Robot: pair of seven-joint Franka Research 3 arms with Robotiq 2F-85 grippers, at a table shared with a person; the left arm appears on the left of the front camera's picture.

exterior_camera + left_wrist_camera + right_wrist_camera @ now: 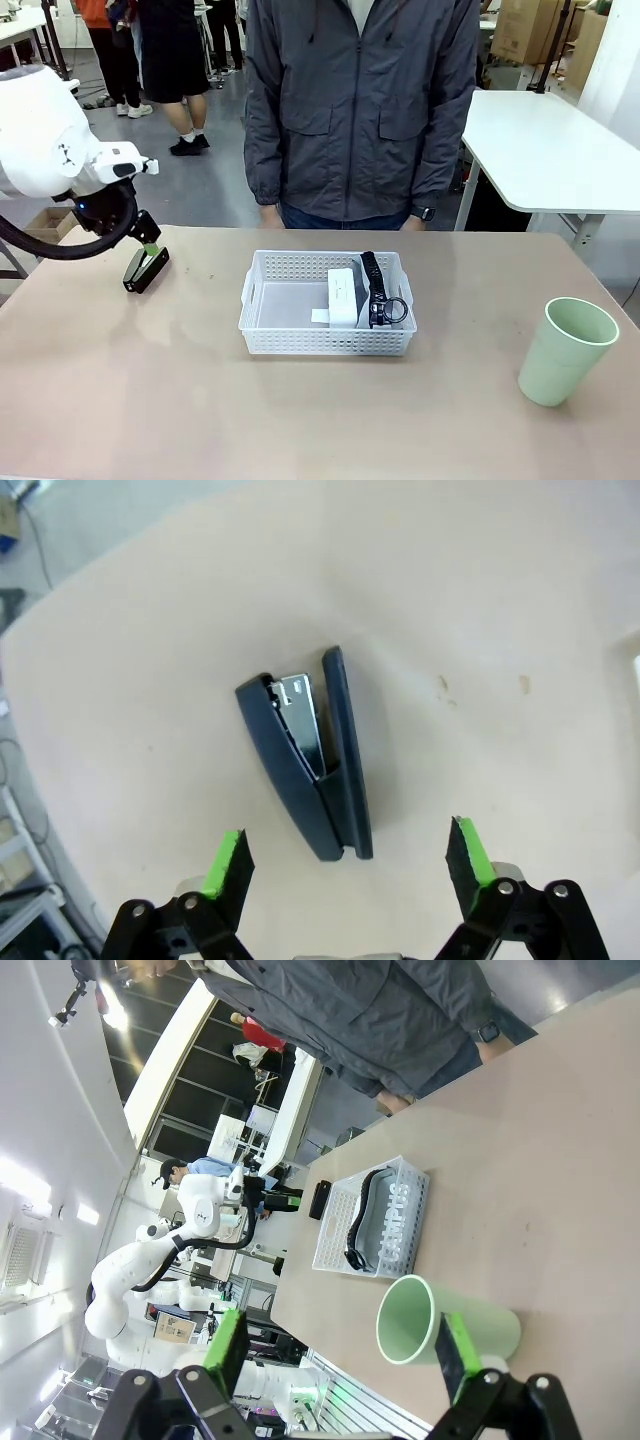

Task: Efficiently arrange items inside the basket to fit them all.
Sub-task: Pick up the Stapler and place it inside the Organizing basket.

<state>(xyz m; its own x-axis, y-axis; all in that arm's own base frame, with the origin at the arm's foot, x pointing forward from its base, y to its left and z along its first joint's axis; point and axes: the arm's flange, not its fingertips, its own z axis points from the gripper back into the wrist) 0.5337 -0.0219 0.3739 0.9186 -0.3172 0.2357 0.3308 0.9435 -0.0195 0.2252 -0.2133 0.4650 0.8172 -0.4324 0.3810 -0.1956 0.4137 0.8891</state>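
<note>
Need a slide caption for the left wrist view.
Open left gripper hovers over the small black stapler lying on the beige table.

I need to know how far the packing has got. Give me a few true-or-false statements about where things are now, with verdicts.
1. The stapler lies on the table, outside the basket. True.
2. The left tool is shut on the stapler. False: its jaws stand open above the stapler, not gripping it.
3. The pale green cup sits inside the basket. False: it stands upright on the table, to the robot's right of the basket.
4. The white device lies in the basket. True.
</note>
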